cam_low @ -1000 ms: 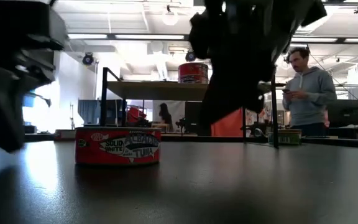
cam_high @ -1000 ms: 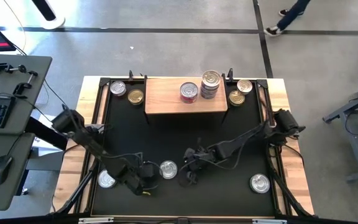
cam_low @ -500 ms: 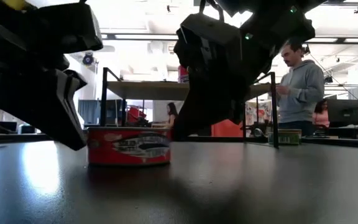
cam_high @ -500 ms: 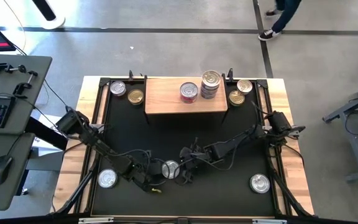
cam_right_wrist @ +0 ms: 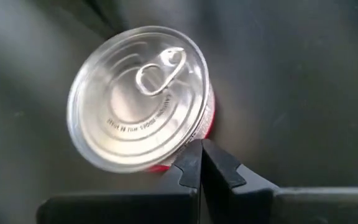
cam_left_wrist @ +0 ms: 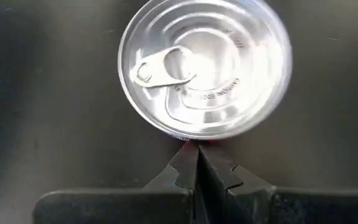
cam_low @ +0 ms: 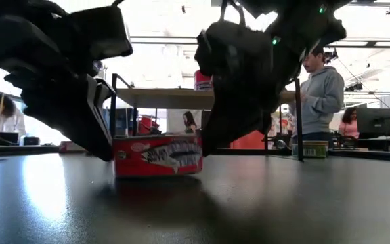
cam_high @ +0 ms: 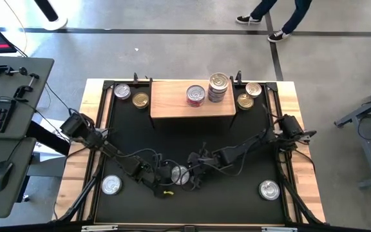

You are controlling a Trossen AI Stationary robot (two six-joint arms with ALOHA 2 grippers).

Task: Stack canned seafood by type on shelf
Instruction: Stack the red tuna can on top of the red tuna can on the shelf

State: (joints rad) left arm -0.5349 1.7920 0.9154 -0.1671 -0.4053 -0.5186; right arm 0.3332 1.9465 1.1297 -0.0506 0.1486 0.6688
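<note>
Seen from above: red-sided tin (cam_high: pixel 180 174) lay low on the black mat (cam_high: pixel 192 138), just left of centre, pinched between the left pincer (cam_high: pixel 163 178) on its left and the right pincer (cam_high: pixel 193 174) on its right. Both pincers clenched empty, tips pressed against the tin's wall rather than around it.

Shown only from above: the shelf (cam_high: pixel 172 103) at the upper middle of the frame, carrying a red tin (cam_high: pixel 196 95) and, just to its right, a taller stack of tins (cam_high: pixel 218 87). Two more tins (cam_high: pixel 130 95) sat on the mat left of the shelf, two (cam_high: pixel 248 95) right of it, one loose tin (cam_high: pixel 111 185) at lower left and another (cam_high: pixel 269 189) at lower right.

Shown only at worktop height: red label with white lettering on the tin (cam_low: pixel 158 155), flanked by the left pincer (cam_low: pixel 103 146) and right pincer (cam_low: pixel 212 139); shelf (cam_low: pixel 161 97) behind with a red tin (cam_low: pixel 202 80) on top; a person in a grey hoodie (cam_low: pixel 320 98) standing at right.

Shown only at the left wrist: silver lid with pull tab (cam_left_wrist: pixel 204 65), closed fingertips (cam_left_wrist: pixel 191 163) touching the rim.

Shown only at the right wrist: same tin (cam_right_wrist: pixel 138 96), red side visible, shut fingertips (cam_right_wrist: pixel 194 158) against its edge
</note>
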